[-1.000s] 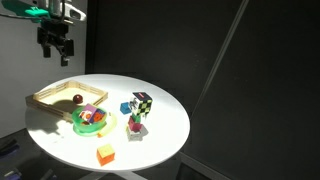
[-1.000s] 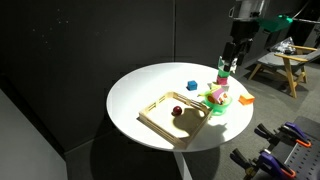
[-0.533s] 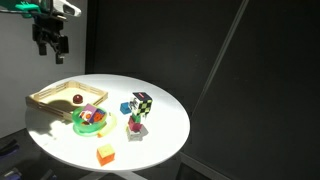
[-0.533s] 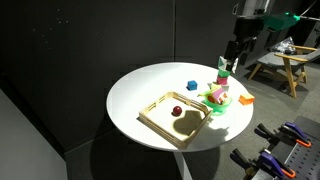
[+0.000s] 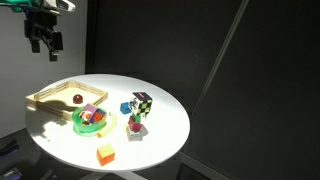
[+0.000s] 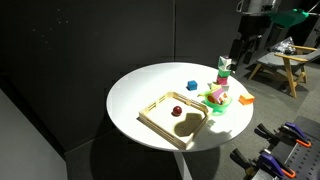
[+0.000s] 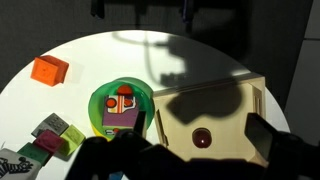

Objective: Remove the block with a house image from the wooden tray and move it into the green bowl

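The block with a house image (image 7: 124,102) lies inside the green bowl (image 7: 97,100), purple and red with pale and orange patches. It also shows in the bowl in an exterior view (image 5: 89,116). The wooden tray (image 7: 215,100) stands next to the bowl and holds only a small dark red round piece (image 7: 202,138). My gripper (image 7: 200,130) is open and empty, high above the tray. In both exterior views it hangs well above the table (image 5: 43,42) (image 6: 240,50). The bowl (image 6: 215,99) and the tray (image 6: 150,112) sit side by side.
A plain orange block (image 7: 49,70) lies near the table's edge. A checkered cube (image 5: 141,103) on stacked blocks stands beside the bowl, and a blue block (image 6: 191,86) lies behind it. The round white table (image 5: 160,130) drops off all around.
My gripper has risen and drifted away from the bowl, toward the frame edge in both exterior views. The objects on the table have not moved.
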Motion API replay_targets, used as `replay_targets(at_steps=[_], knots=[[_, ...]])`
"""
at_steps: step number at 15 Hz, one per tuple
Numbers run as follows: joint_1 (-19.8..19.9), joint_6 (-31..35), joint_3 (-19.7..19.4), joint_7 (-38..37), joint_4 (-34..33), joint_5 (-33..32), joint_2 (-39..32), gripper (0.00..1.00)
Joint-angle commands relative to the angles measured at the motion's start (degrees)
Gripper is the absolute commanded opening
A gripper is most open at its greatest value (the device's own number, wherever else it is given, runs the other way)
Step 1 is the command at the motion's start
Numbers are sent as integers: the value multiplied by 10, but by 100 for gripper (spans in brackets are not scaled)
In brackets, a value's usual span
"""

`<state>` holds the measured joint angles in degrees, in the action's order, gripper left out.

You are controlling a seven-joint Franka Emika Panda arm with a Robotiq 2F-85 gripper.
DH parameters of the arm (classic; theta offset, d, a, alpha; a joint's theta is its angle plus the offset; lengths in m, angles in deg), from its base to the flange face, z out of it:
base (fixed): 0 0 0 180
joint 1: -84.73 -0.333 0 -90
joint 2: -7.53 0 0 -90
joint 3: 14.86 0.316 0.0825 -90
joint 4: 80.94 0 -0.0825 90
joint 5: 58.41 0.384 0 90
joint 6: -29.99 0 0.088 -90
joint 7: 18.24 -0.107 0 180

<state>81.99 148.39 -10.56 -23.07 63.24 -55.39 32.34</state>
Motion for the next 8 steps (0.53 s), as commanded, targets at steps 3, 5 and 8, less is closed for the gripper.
replay_targets(at_steps=[3, 5, 8], knots=[[-7, -38, -3, 4, 2, 6, 21, 100], [-4, -22, -1, 0, 0, 0, 8, 100], [-4, -22, -1, 0, 0, 0, 6, 100]])
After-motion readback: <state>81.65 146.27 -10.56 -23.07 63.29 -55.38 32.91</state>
